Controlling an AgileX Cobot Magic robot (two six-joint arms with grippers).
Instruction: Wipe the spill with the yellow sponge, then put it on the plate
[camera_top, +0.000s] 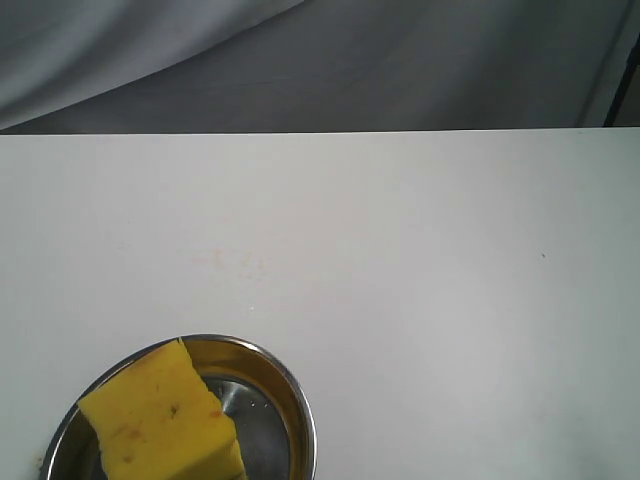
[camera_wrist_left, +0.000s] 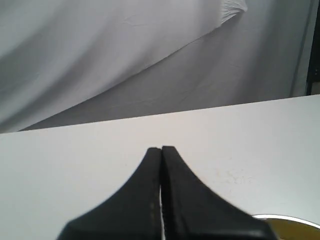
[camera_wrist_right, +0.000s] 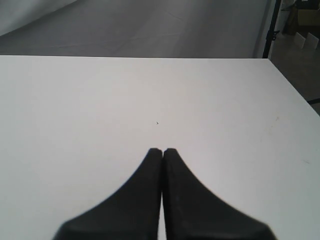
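Observation:
The yellow sponge lies tilted in the shiny steel plate at the near left of the white table, one corner over the rim. Of the spill only a faint pinkish smear shows, farther back than the plate. My left gripper is shut and empty, above the table, with the plate rim beside it. The smear shows there too. My right gripper is shut and empty over bare table. Neither gripper appears in the exterior view.
The white table ends at a back edge before a grey cloth backdrop. Its side edge runs off to a floor with a black stand. A tiny dark speck marks the tabletop.

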